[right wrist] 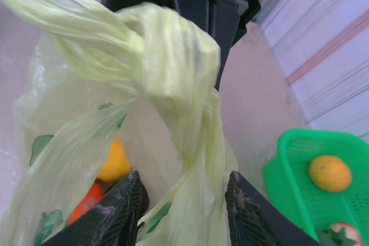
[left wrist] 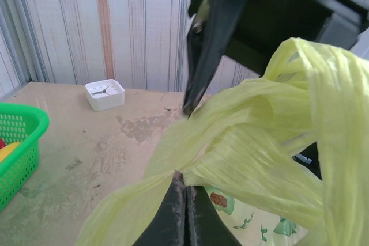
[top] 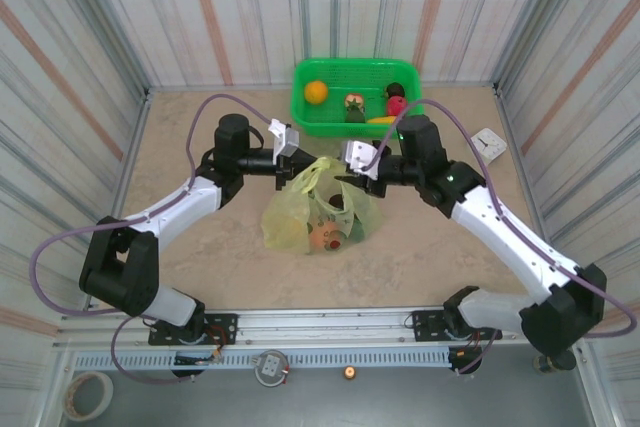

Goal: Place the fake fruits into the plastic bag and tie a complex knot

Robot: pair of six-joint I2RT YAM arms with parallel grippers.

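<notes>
Left gripper [left wrist: 184, 184] clenched on a strand of the thin yellow-green plastic bag [left wrist: 248, 159], right gripper [right wrist: 183, 181] I see released, astride another strand (glossy plastic fruits [right wrist: 114, 162] inside).

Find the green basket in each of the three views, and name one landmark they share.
Top external: green basket at top centre.
Left wrist: green basket cut off at the left edge.
Right wrist: green basket in the lower right corner.
Shared landmark: the plastic bag, central in every view.

Fruits [top: 324, 237] in bag [top: 285, 212]; basket [top: 302, 99] behind
</notes>
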